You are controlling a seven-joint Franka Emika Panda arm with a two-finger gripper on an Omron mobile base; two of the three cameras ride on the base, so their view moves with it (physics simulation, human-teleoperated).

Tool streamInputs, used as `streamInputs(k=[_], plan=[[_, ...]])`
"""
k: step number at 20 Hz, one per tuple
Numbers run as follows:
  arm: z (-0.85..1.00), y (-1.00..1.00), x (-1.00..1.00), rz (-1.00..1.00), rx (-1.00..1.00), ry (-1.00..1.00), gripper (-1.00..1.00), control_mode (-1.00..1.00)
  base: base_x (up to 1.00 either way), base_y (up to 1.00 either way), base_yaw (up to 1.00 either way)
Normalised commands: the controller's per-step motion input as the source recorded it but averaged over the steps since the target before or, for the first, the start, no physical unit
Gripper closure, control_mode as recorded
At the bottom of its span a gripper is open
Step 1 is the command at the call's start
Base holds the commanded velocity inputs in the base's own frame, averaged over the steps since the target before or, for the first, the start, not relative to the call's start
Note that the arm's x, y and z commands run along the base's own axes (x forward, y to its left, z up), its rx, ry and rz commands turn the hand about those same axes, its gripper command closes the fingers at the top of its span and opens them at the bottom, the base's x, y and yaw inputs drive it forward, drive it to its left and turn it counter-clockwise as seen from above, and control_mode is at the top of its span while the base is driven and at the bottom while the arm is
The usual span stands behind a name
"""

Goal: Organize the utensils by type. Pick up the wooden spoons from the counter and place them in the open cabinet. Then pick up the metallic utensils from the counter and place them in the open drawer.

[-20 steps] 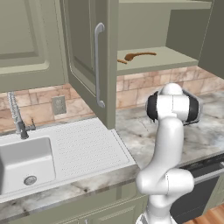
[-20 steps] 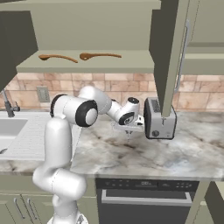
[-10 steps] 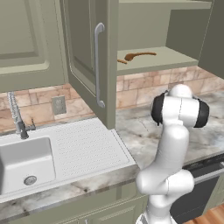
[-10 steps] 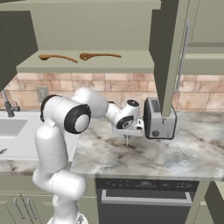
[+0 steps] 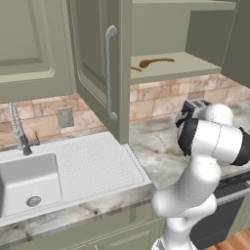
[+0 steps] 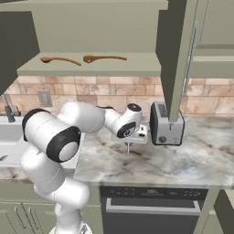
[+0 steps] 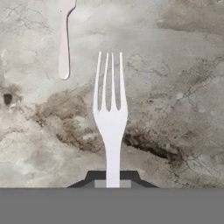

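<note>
My gripper (image 7: 113, 180) is shut on the handle of a white fork (image 7: 111, 113), a metallic utensil, whose tines point away from the hand over the marbled counter (image 7: 175, 87). In the right base view the gripper (image 6: 128, 142) hovers just above the counter (image 6: 183, 160), left of the toaster, with the fork (image 6: 128, 149) pointing down. A second pale metal utensil (image 7: 64, 43) lies flat on the stone beyond the fork's tines. Two wooden spoons (image 6: 59, 60) (image 6: 104, 57) lie on the shelf of the open cabinet (image 6: 91, 69); one spoon (image 5: 155, 62) also shows behind its door (image 5: 97, 73). The open drawer is partly in view.
A silver toaster (image 6: 165, 122) stands on the counter right of the gripper, under the cabinet door's edge. The sink (image 5: 24, 180), white drainboard (image 5: 97, 161) and faucet (image 5: 19, 129) lie to the left. A dishwasher front (image 6: 155, 201) sits below the counter.
The gripper, still holding the fork, has shifted a little left and lower, away from the toaster, and the arm's elbow has swung left.
</note>
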Motion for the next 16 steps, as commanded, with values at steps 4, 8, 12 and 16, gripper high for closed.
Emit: streamInputs(k=[4,8,12,16], plan=[[0.4,0.1,-0.55,0.0,0.0,0.0,1.0,-1.0,0.0,0.0,0.0],[0.43,0.16,-0.54,0.0,0.0,-0.02,1.0,-1.0,0.0,0.0,0.0],[0.41,0.15,-0.56,0.0,0.0,-0.06,1.0,-1.0,0.0,0.0,0.0],[0.37,0.13,-0.55,0.0,0.0,-0.02,1.0,-1.0,0.0,0.0,0.0]])
